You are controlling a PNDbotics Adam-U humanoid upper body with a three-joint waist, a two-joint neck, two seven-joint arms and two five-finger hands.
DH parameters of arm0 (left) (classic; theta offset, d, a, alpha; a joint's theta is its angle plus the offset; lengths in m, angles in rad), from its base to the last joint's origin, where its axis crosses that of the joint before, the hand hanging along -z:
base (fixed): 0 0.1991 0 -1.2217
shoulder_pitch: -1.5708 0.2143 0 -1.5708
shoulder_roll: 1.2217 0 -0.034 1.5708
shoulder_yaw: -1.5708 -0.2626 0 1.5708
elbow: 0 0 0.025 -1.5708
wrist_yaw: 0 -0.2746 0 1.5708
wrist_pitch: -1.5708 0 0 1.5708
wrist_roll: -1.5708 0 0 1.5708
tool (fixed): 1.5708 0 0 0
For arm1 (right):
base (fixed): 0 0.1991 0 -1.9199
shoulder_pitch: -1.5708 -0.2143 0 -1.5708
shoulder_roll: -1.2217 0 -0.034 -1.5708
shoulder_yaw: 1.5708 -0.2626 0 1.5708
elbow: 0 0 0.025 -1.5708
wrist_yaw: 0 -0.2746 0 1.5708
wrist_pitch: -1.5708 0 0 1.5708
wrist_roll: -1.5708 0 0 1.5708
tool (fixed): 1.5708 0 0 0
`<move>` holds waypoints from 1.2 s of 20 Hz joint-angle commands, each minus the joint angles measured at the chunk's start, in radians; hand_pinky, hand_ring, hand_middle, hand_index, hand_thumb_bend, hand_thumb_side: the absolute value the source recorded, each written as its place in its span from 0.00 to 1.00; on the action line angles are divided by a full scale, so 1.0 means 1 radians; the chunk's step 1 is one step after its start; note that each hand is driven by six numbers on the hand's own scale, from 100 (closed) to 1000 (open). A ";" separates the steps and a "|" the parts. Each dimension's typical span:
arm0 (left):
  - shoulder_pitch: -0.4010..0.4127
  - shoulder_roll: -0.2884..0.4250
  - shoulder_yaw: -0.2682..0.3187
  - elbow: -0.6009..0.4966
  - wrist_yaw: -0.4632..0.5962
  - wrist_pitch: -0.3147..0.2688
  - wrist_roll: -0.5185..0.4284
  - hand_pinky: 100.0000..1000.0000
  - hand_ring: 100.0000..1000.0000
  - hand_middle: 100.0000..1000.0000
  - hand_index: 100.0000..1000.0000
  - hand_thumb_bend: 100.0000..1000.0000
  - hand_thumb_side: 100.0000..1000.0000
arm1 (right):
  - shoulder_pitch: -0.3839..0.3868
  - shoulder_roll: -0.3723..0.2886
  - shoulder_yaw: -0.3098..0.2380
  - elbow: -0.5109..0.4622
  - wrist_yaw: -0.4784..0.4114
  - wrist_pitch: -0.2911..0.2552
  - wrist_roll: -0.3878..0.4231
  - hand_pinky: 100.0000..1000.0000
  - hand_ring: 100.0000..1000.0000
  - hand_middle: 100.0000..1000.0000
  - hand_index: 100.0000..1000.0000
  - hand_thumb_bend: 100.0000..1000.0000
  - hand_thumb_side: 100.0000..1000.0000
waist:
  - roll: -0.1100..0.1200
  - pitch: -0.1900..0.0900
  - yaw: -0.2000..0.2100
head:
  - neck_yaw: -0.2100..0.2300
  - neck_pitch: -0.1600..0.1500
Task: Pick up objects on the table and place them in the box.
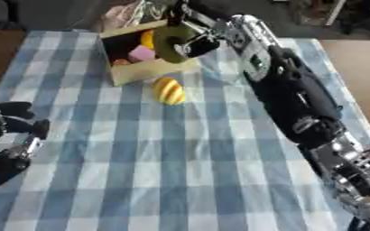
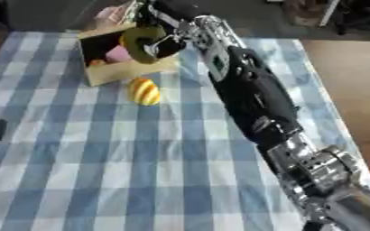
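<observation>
Surface: blue-and-white checked tablecloth (image 1: 180, 180) is covering the table, with dark floor showing beyond its far edge.
Box: cardboard box (image 1: 145, 72) is standing at about 11 o'clock on the cloth, tipped so that its open mouth is facing up and toward the robot, which is making it easy to drop things in from above.
Box contents: pink block (image 1: 141, 54) and a yellow piece (image 1: 147, 38) are lying inside; a small orange item (image 1: 120, 62) is showing low at the left wall.
Right hand: right hand (image 1: 194, 44) is reaching far forward to 12 o'clock, fingers curled round an olive-green ring-shaped object (image 1: 168, 41), which is hanging at the box's right rim, partly over the opening.
Reason for hold: the ring is being carried above the rim, seemingly so it can be let go straight into the box.
Left hand: left hand (image 1: 14, 131) is idling at 9 o'clock, near the cloth's left edge, well apart from the work; whether its fingers are open or curled, I cannot tell.
Remaining object: yellow striped egg-shaped toy (image 1: 169, 90) is lying on the cloth just in front of the box, untouched.
Assessment: placement of the ring appears to be nearly complete; the striped toy is likely the next pick.
Risk: the ring is sitting close to the side wall and could catch on it or fall outside.
</observation>
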 commanded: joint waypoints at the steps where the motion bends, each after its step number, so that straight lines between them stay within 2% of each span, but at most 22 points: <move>1: -0.018 0.004 -0.008 -0.015 0.007 -0.004 -0.011 0.64 0.52 0.55 0.73 0.32 0.42 | -0.030 0.020 -0.056 0.044 0.071 0.082 -0.143 0.64 0.63 0.39 0.40 0.00 0.00 | 0.008 -0.019 0.015 | -0.021 -0.015; 5: -0.022 0.000 -0.016 -0.017 0.010 -0.005 -0.019 0.64 0.52 0.55 0.73 0.32 0.42 | -0.026 0.051 -0.097 0.078 0.107 0.201 -0.324 0.63 0.63 0.42 0.43 0.00 0.00 | 0.011 -0.018 0.047 | -0.044 -0.018; 7: -0.023 -0.003 -0.020 -0.016 0.012 -0.005 -0.023 0.64 0.52 0.55 0.73 0.32 0.42 | -0.024 0.066 -0.108 0.088 0.107 0.252 -0.404 0.64 0.66 0.49 0.51 0.02 0.04 | 0.011 -0.017 0.058 | -0.053 -0.019; 8: -0.024 -0.004 -0.022 -0.016 0.012 -0.006 -0.025 0.64 0.52 0.55 0.73 0.32 0.42 | -0.022 0.073 -0.108 0.095 0.106 0.266 -0.431 0.66 0.70 0.58 0.59 0.07 0.11 | 0.011 -0.016 0.062 | -0.057 -0.021; 9: -0.024 -0.005 -0.023 -0.016 0.012 -0.006 -0.027 0.64 0.52 0.55 0.73 0.32 0.42 | -0.021 0.078 -0.103 0.105 0.108 0.271 -0.438 0.66 0.71 0.61 0.62 0.08 0.12 | 0.011 -0.016 0.065 | -0.059 -0.022; 10: -0.025 -0.005 -0.023 -0.016 0.012 -0.006 -0.028 0.64 0.52 0.55 0.73 0.31 0.42 | -0.019 0.083 -0.096 0.118 0.111 0.265 -0.423 0.70 0.80 0.79 0.80 0.17 0.24 | 0.010 -0.016 0.066 | -0.060 -0.023; 12: -0.025 -0.006 -0.024 -0.016 0.013 -0.006 -0.028 0.64 0.52 0.55 0.73 0.31 0.42 | -0.016 0.090 -0.082 0.140 0.132 0.243 -0.351 0.74 0.84 0.90 0.91 0.24 0.34 | 0.010 -0.016 0.067 | -0.062 -0.025; 14: -0.026 -0.006 -0.024 -0.016 0.013 -0.006 -0.028 0.64 0.52 0.55 0.73 0.31 0.42 | -0.010 0.097 -0.080 0.145 0.150 0.223 -0.287 0.76 0.87 0.95 0.95 0.29 0.39 | 0.009 -0.016 0.067 | -0.064 -0.028; 18: -0.025 -0.008 -0.024 -0.015 0.013 -0.007 -0.028 0.64 0.52 0.55 0.73 0.31 0.42 | 0.000 0.106 -0.076 0.144 0.177 0.197 -0.203 0.78 0.89 0.98 0.98 0.32 0.45 | 0.009 -0.015 0.065 | -0.064 -0.028; 21: -0.023 -0.007 -0.021 -0.015 0.012 -0.006 -0.026 0.64 0.52 0.55 0.73 0.31 0.42 | 0.000 0.106 -0.071 0.126 0.176 0.179 -0.183 0.77 0.89 0.97 0.97 0.31 0.45 | 0.010 -0.014 0.061 | -0.062 -0.029; 22: -0.023 -0.007 -0.020 -0.015 0.012 -0.006 -0.025 0.64 0.52 0.55 0.73 0.31 0.42 | -0.001 0.104 -0.067 0.116 0.169 0.171 -0.181 0.77 0.88 0.96 0.97 0.30 0.47 | 0.010 -0.014 0.059 | -0.060 -0.029; 24: -0.022 -0.008 -0.018 -0.015 0.013 -0.006 -0.023 0.64 0.52 0.55 0.73 0.31 0.43 | -0.005 0.100 -0.054 0.094 0.143 0.147 -0.173 0.77 0.88 0.95 0.97 0.29 0.43 | 0.010 -0.013 0.052 | -0.056 -0.029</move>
